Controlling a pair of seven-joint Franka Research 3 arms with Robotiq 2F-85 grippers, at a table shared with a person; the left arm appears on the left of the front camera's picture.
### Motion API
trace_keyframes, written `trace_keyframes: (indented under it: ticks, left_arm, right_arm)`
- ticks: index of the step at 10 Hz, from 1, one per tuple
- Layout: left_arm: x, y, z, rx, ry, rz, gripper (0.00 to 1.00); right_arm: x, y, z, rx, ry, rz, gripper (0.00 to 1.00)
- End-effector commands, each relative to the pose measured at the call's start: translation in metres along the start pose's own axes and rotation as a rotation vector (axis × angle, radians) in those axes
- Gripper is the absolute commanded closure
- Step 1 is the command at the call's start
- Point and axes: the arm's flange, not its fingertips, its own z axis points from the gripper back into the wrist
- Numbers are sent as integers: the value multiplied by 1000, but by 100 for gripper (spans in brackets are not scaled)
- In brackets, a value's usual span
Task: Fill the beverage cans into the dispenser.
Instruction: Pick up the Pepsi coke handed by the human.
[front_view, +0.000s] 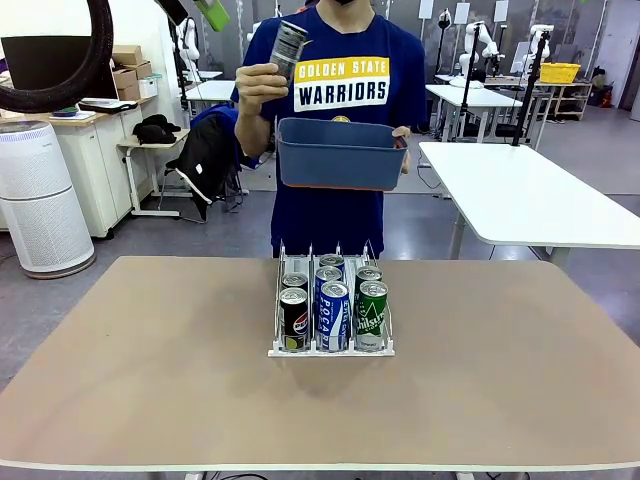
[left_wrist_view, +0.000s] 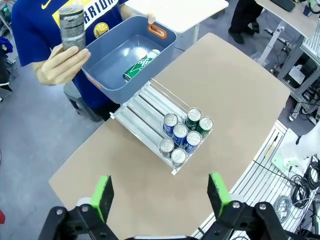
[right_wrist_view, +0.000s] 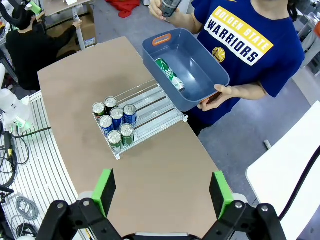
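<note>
I count seven cans (front_view: 333, 315) in dispenser (front_view: 330, 351), one in tub (front_view: 340, 155), one in person's hand (front_view: 260, 86); left fingers (left_wrist_view: 103, 197), right fingers (right_wrist_view: 105, 190) wide apart, empty.

Open bench (front_view: 150, 360) surrounds the dispenser (front_view: 330, 350) at centre; cans (front_view: 333, 315) crowd its near end, while a person's tub (front_view: 340, 155) hangs over the far edge.

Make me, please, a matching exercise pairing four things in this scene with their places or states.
Things:
1 dark can
2 blue cans
3 tub
4 left claw

Places or states:
a dispenser, middle lane
b open
c in a hand at shoulder height
d holds one green can

Pairs: 1-c, 2-a, 3-d, 4-b
</note>
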Motion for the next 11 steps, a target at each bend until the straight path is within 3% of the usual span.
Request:
trace_keyframes:
  ticks: [1, 11]
  left_arm:
    - [-7, 5, 0, -33, 6, -12, 0]
    - [0, 0, 0, 0, 0, 0, 0]
  right_arm:
    - [0, 0, 0, 1, -3, 0, 0]
    - [0, 0, 0, 1, -3, 0, 0]
